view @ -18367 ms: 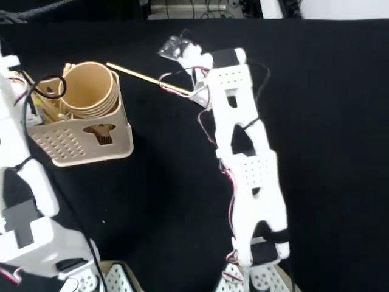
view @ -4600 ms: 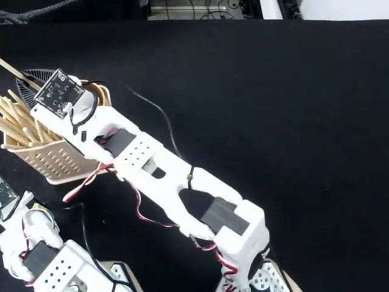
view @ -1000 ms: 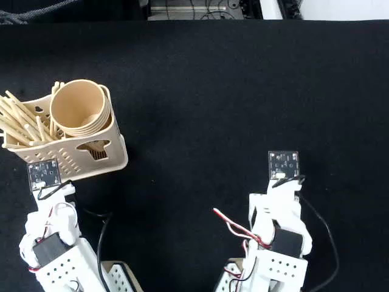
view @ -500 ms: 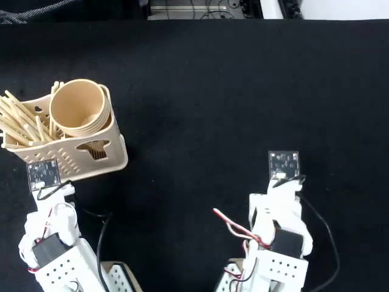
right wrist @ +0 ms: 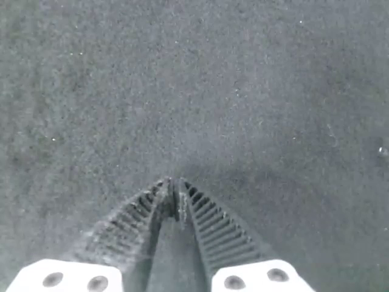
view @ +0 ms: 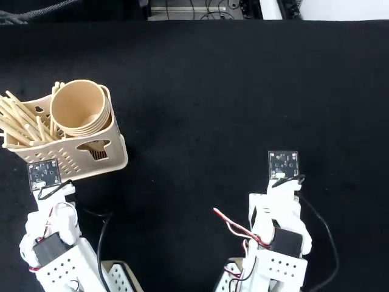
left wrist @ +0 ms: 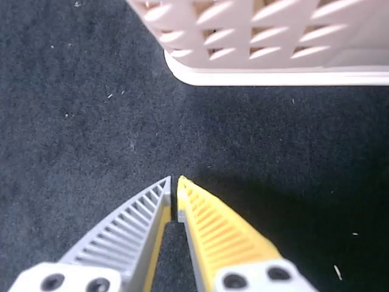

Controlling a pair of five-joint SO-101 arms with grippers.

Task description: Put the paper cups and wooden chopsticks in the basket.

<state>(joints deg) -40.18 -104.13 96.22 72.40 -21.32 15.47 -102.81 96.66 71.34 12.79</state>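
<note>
Cups and chopsticks stand in the basket. The left end effector and right end effector are clenched, empty, over the surface.

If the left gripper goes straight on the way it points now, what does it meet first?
Probably the basket, at its lower wall, past a bare strip of table. If the left gripper tilts down, it may touch the table first.
</note>
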